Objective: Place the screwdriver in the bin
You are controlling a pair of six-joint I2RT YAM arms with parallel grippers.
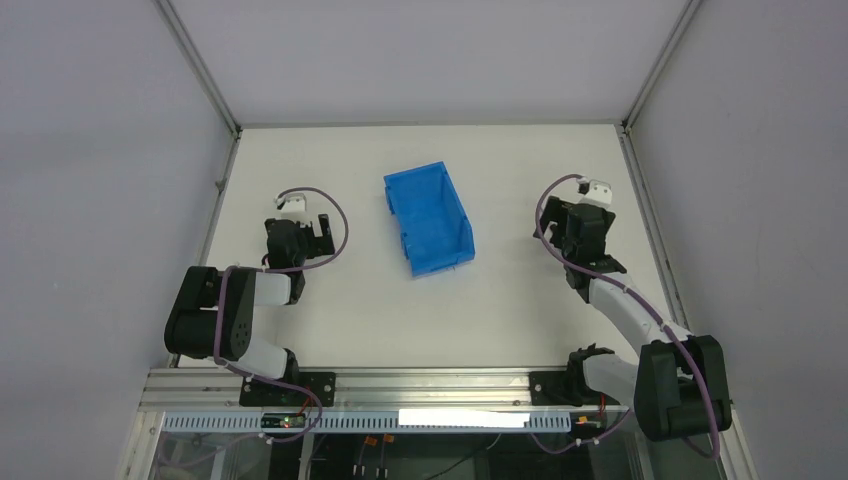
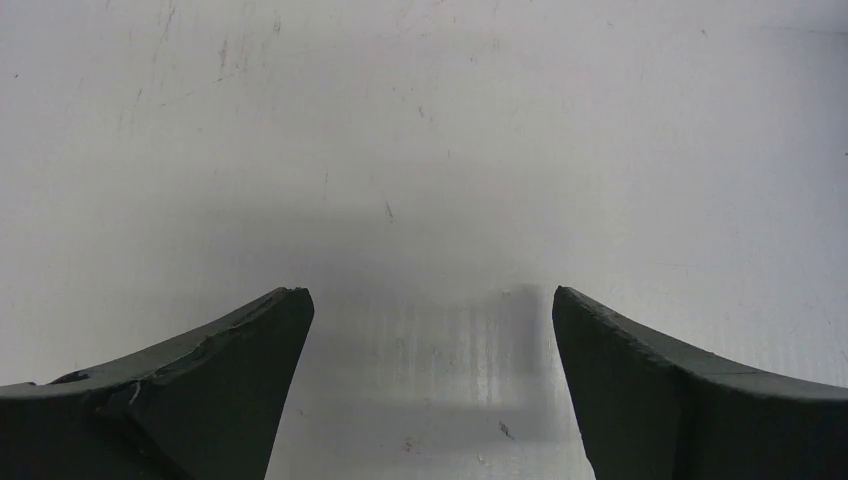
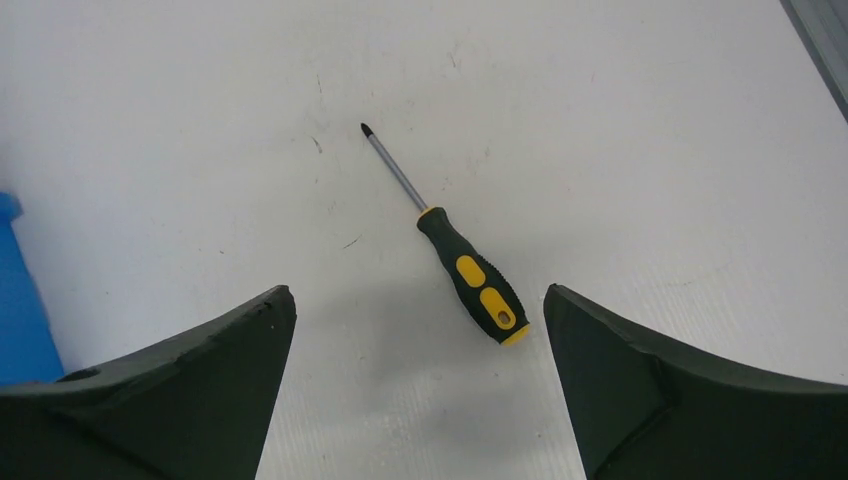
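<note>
The screwdriver [image 3: 472, 281] lies flat on the white table, its black and yellow handle toward me and its thin shaft pointing away to the left. My right gripper [image 3: 418, 300] hangs open above it, the handle's end close to the inner side of the right finger, nothing touching. In the top view the right gripper [image 1: 585, 228] hides the screwdriver. The blue bin [image 1: 430, 218] stands mid-table, its lower end facing the near right; a strip of the bin [image 3: 18, 300] shows at the left edge of the right wrist view. My left gripper [image 2: 430, 295] is open over bare table, left of the bin.
Grey enclosure walls and metal frame rails [image 1: 205, 75] surround the white table. A rail [image 3: 825, 40] runs along the table's right edge close to the right gripper. The left gripper [image 1: 300, 238] sits near the left rail.
</note>
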